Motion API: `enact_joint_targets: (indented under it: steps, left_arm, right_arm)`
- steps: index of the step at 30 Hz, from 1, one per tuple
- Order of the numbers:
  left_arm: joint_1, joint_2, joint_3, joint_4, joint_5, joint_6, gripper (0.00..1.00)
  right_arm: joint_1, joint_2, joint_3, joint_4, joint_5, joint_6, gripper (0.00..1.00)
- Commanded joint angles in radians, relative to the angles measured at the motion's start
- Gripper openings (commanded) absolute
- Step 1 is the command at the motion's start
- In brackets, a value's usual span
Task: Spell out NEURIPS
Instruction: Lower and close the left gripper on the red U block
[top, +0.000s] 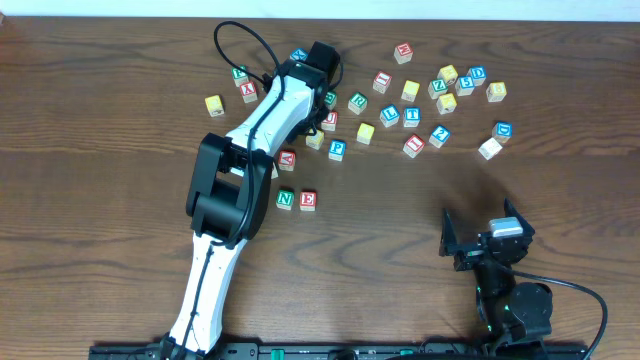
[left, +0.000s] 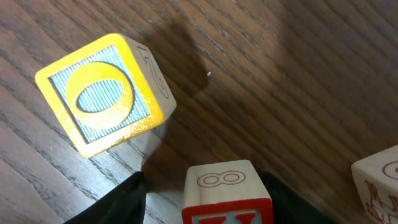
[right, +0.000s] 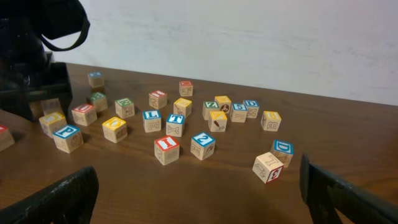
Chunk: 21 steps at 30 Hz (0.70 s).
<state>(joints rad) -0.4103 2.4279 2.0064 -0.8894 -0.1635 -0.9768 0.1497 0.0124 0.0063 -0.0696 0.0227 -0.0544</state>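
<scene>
NEURIPS shows only its start: green N (top: 285, 199) and red E (top: 308, 200) sit slightly apart, side by side, on the table (top: 120, 200) just beside our left arm. Blue P (top: 337, 149) lies loose above them in the scatter, part of which that arm covers from overhead. Our left gripper (left: 200, 183) straddles a red-edged cube (left: 227, 186), jaws apart with a gap on one side; we cannot read its letter. A yellow O cube (left: 102, 93) crowds just beside it, and a pale cube (left: 376, 183) sits near. Our right gripper (top: 482, 235) hangs spread wide, well apart from the cubes.
</scene>
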Motion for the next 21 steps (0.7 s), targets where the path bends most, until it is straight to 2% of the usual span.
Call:
enact_joint_targets:
  steps: [1,8,11,15,21]
  left_arm:
    - [0.002,-0.006,-0.003,-0.001,-0.002,0.015,0.49]
    - [0.002,-0.006,-0.002,-0.002,-0.002,0.015,0.22]
    - [0.002,-0.006,-0.002,-0.002,-0.002,0.025,0.15]
    - [0.002,-0.006,-0.001,-0.002,-0.001,0.05,0.13]
    - [0.002,-0.041,0.0,-0.002,0.006,0.166,0.13]
  right_arm:
    - [-0.008,-0.004,-0.001,-0.003,0.009,0.013,0.99]
    - [-0.008,-0.004,-0.001,-0.003,0.009,0.013,0.99]
    - [-0.008,-0.004,-0.001,-0.003,0.009,0.013,0.99]
    - [-0.008,-0.004,-0.001,-0.003,0.009,0.013,0.99]
    - [-0.008,-0.004,-0.001,-0.003,0.009,0.013,0.99]
